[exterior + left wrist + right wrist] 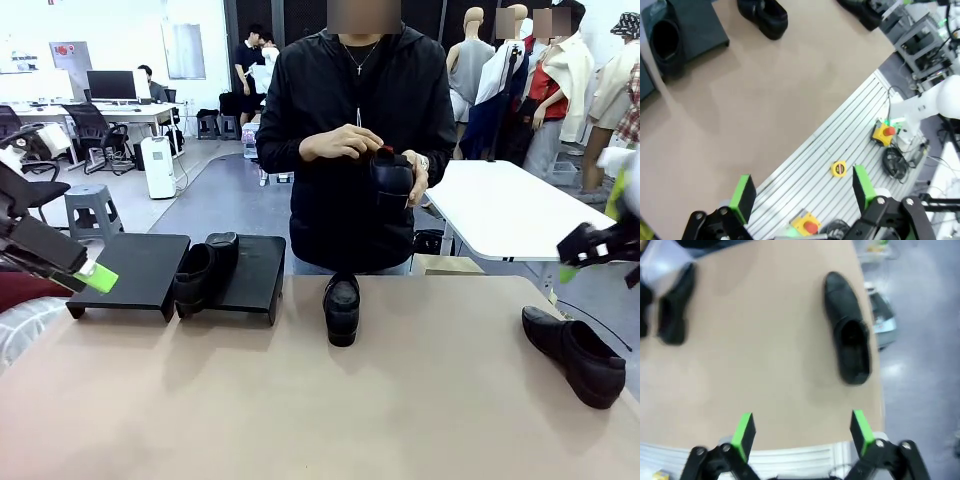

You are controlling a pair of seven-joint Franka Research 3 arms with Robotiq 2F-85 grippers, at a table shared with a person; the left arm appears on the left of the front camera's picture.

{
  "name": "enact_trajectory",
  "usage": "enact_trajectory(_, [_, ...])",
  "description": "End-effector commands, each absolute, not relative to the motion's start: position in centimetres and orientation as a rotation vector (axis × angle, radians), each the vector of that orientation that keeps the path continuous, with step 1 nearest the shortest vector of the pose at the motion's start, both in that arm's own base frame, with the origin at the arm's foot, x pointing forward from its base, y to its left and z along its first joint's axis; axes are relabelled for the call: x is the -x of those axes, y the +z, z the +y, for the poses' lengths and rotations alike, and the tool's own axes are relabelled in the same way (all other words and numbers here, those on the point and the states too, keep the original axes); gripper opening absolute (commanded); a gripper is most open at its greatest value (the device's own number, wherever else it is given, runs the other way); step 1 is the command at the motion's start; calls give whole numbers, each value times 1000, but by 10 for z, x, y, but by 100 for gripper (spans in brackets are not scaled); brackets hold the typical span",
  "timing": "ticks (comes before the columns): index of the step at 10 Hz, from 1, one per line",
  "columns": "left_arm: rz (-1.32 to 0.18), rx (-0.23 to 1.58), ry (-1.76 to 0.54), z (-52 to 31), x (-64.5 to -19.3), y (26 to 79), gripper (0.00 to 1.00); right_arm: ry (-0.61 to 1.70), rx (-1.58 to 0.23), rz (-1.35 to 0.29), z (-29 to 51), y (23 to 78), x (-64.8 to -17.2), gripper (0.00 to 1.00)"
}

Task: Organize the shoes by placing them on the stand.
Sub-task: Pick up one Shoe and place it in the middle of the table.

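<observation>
A tan table [300, 410] fills the lower half of the front view. Behind its far edge stands a person [340, 100] in a black jacket.

At the table's far left sits the stand [135, 262], two low black platforms side by side. The four shoes are spread out. A tilted shoe [205, 272] sits on the right platform, at its left side, with its opening facing up. A loafer [342, 308] stands on the table near the middle, just in front of the person, heel toward the camera. A long shoe [578, 355] lies on the table near the right edge, well apart from the others and from the stand. The held shoe [392, 180] is at chest height in the person's two hands [340, 143], above the table's far edge.

The left gripper [803, 192] hangs over the near left part of the table, near the stand, its green-padded jaws spread wide with nothing between them. The right gripper [802, 431] hovers at the right side, above the table's near edge and close to the long shoe, jaws likewise spread and empty.
</observation>
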State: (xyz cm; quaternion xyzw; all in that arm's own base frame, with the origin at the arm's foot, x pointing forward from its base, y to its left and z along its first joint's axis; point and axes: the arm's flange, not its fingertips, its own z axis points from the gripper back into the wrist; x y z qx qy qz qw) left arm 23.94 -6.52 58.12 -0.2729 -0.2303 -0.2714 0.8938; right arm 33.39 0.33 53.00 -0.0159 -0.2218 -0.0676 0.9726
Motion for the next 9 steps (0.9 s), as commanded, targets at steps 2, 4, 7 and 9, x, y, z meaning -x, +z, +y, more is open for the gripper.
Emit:
enact_trajectory(2, [-481, 560, -586, -61, -241, 579, 100, -232, 313, -466, -18, 458, -362, 100])
enact_trajectory(4, [-481, 560, -586, -61, -241, 579, 100, -141, 249, -455, -1, 489, -374, 100])
enact_trajectory(7, [-481, 560, -586, -61, -241, 579, 100, -47, 255, -277, -12, 466, -400, 100])
enact_trajectory(9, [-481, 560, -586, -61, -241, 579, 100, 47, 149, -140, -28, 433, -425, 100])
